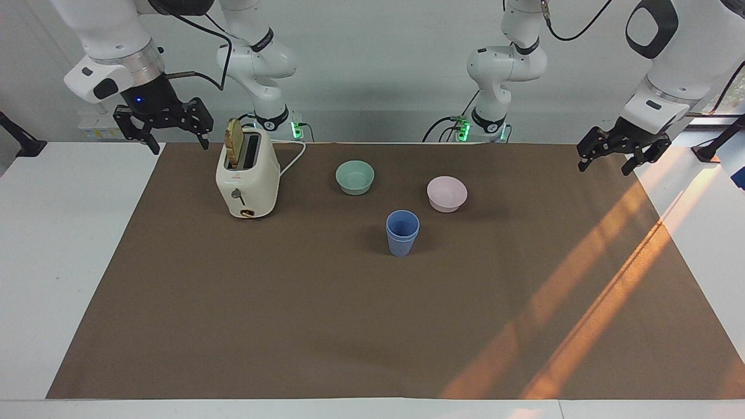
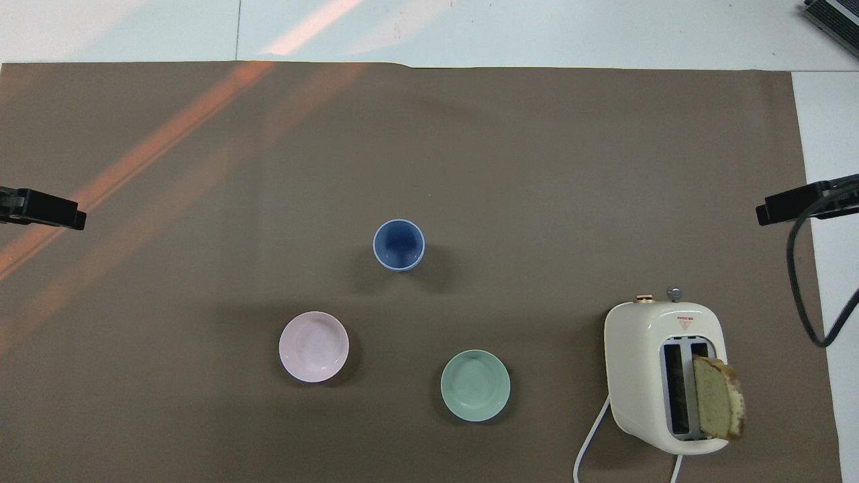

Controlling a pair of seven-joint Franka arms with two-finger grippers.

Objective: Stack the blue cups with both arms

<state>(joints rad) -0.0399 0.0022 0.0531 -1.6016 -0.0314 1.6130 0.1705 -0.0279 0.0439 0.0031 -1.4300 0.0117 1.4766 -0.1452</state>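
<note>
Two blue cups (image 1: 402,233) stand nested one inside the other, upright, near the middle of the brown mat, and appear as a single rim from overhead (image 2: 398,245). My right gripper (image 1: 180,148) hangs open and holds nothing. It is up in the air over the mat's corner at the right arm's end, beside the toaster. My left gripper (image 1: 604,170) also hangs open and holds nothing, over the mat's edge at the left arm's end, where the arm waits. Both grippers are well away from the cups.
A cream toaster (image 1: 247,180) with a bread slice (image 1: 234,141) in one slot stands toward the right arm's end. A mint-green bowl (image 1: 355,177) and a pale pink bowl (image 1: 447,193) sit nearer to the robots than the cups. Orange sunlight streaks cross the mat.
</note>
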